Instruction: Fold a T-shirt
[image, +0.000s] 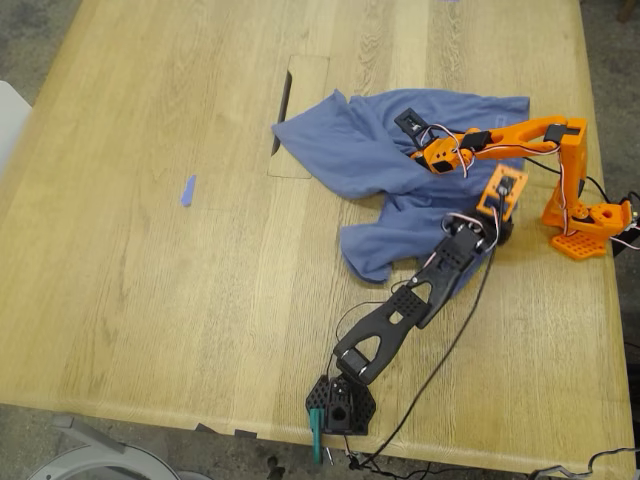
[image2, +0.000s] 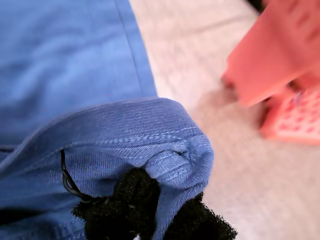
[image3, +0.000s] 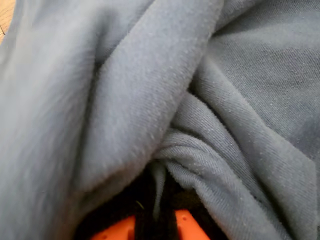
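The slate-blue T-shirt (image: 360, 150) lies crumpled on the wooden table (image: 150, 300), at the exterior view's right; its chest graphic is hidden. My first gripper (image: 497, 222), on the black arm, is shut on a hemmed edge of the T-shirt (image2: 165, 145); its black fuzzy pads (image2: 130, 195) pinch the cloth from below. My second gripper (image: 412, 128), on the orange arm, reaches over the shirt's middle. Its wrist view is filled with bunched folds of the T-shirt (image3: 150, 100), with cloth drawn into my second gripper (image3: 155, 205) between the jaws.
A small blue tape scrap (image: 188, 190) lies at the exterior view's left. A rectangular cutout with a dark slot (image: 285, 105) sits by the shirt's left edge. The orange arm's base (image: 585, 225) (image2: 295, 120) and the black arm's base (image: 340, 402) stand near table edges; cables (image: 440, 370) trail.
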